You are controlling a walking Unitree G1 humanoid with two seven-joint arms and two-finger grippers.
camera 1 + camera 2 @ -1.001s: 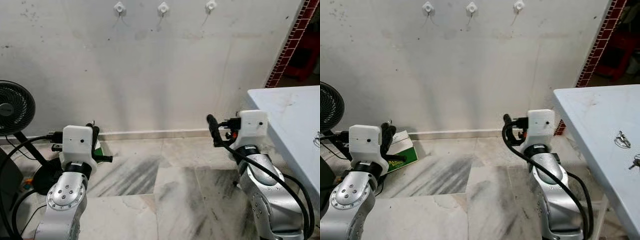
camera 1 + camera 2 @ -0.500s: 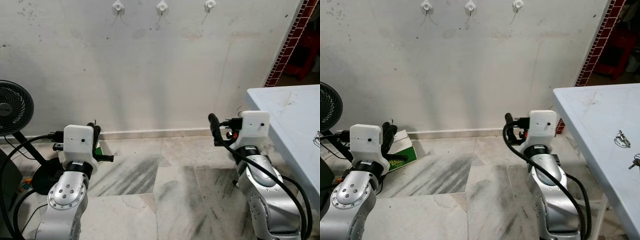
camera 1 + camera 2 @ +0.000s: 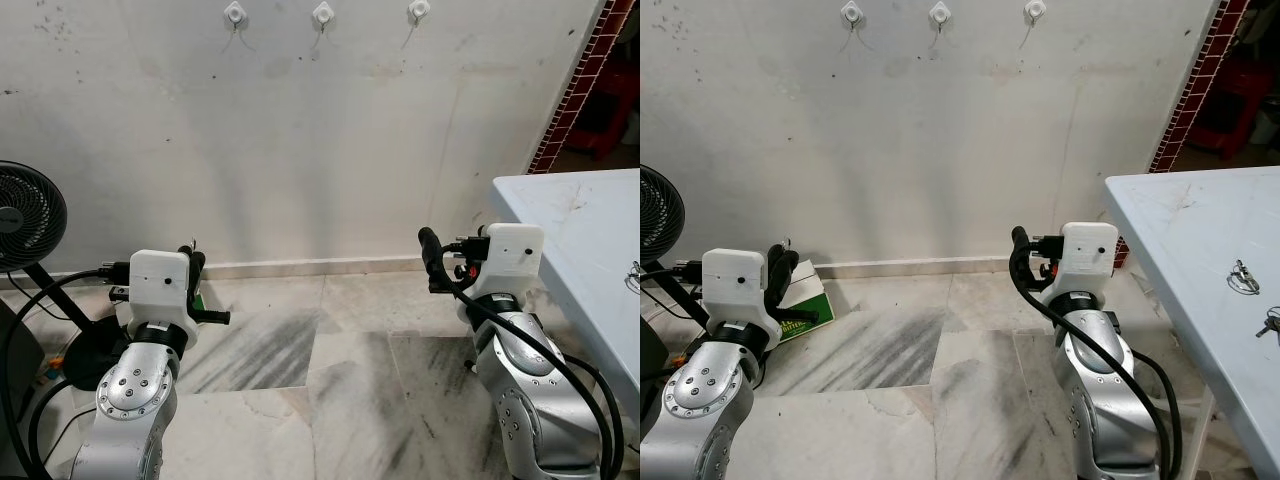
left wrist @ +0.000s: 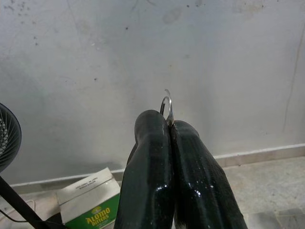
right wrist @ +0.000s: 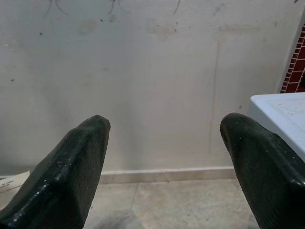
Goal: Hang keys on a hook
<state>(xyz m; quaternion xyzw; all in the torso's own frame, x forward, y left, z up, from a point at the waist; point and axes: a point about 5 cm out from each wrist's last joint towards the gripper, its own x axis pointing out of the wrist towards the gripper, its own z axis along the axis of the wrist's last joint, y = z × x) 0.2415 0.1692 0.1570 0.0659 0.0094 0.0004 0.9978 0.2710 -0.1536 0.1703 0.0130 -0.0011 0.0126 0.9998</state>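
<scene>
Far left: a black fan (image 3: pixel 25 215) is set on the floor, with a green-and-white carton (image 3: pixel 800 300) lying against the skirting just beyond the left arm. Left hand (image 4: pixel 167 125): held low at about skirting height and aimed at the wall; its fingers are pressed flat together, and a thin metal key ring (image 4: pixel 166 106) is pinched at their tips, one arc of wire standing proud above them. The keys themselves cannot be made out, being presumably hidden behind or below the fingers. Wall, top: three white hooks are fixed in a row, the left hook (image 3: pixel 235 14), the middle hook (image 3: pixel 323 14) and the right hook (image 3: pixel 419 11), each with a slim wire prong hanging down. Governing relation: the hooks are placed high above and ahead of the held ring, well apart from it; the left hook is judged the nearest to the left hand, slightly to its right, so a long upward reach with the ring's opening turned to meet the prong is called for. Right hand (image 5: pixel 164 157): held low, fingers spread wide apart, nothing between them. Far right: a pale desk (image 3: pixel 1200 260) is stood by the wall, with two more bunches of keys (image 3: pixel 1243 279) lying on it, nearer the right arm.
</scene>
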